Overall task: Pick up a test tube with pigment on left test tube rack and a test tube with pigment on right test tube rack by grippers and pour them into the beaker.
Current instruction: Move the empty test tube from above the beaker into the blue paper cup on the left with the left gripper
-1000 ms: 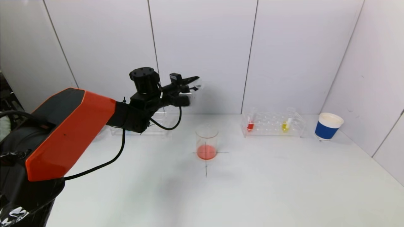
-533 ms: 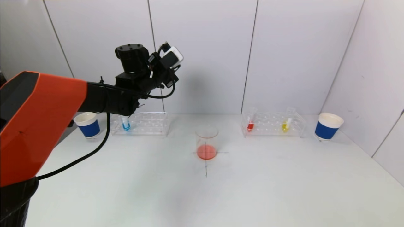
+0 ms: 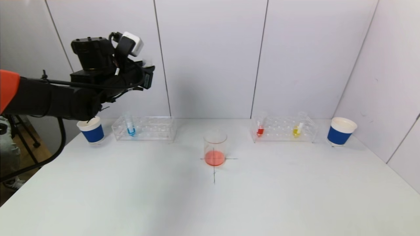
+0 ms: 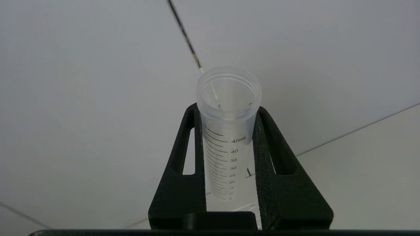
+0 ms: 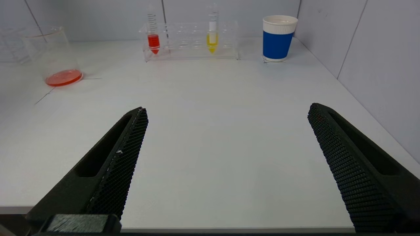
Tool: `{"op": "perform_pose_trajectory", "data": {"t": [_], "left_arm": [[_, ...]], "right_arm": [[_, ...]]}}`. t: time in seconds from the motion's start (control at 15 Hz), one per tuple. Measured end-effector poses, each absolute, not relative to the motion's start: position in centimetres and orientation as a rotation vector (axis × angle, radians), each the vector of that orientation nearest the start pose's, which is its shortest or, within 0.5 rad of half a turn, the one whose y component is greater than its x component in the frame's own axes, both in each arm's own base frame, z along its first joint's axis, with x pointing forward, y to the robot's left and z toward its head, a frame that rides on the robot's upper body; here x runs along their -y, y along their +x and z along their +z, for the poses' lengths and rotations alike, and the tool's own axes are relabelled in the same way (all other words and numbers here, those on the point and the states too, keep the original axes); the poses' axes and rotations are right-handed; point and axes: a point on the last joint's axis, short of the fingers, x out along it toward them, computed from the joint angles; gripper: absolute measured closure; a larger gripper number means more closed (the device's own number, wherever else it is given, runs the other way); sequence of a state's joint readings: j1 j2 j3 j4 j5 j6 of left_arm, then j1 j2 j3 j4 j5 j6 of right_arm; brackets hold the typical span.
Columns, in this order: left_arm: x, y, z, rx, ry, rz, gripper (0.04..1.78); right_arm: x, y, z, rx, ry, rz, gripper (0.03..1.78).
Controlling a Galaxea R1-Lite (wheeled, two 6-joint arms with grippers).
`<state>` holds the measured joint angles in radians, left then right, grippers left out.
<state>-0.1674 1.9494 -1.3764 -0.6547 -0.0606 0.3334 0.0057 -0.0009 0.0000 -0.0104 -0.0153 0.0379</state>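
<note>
White table, panel walls. Left gripper clamped on empty tube, high far left above left rack. Right gripper wide open, empty, near edge. Beaker centre holds red: left pour looks done; right rack tube pending.

White table, black cross mark near centre. Beaker with red liquid stands on cross mark. Left of beaker, toward back wall: clear left rack holding tube with blue pigment; farther left, just beside rack, blue paper cup. Right of beaker, toward back wall: clear right rack holding red tube and yellow tube; beyond it, second blue paper cup near right wall.
</note>
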Motion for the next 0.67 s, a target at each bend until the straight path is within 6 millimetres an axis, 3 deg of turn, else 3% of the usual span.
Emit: {"op": "perform_pose_trajectory", "data": {"t": [0.33,0.67], "left_arm": [[-0.8,38.0,25.0,0.081,0.129,0.061,1.38],[-6.8,36.7,22.1,0.048,0.119,0.222,1.38]], "right_arm": [[0.0,-2.3,7.7,0.011,0.038,-0.010,0.04],[0.0,-2.3,7.7,0.011,0.038,-0.009,0.04]]}}
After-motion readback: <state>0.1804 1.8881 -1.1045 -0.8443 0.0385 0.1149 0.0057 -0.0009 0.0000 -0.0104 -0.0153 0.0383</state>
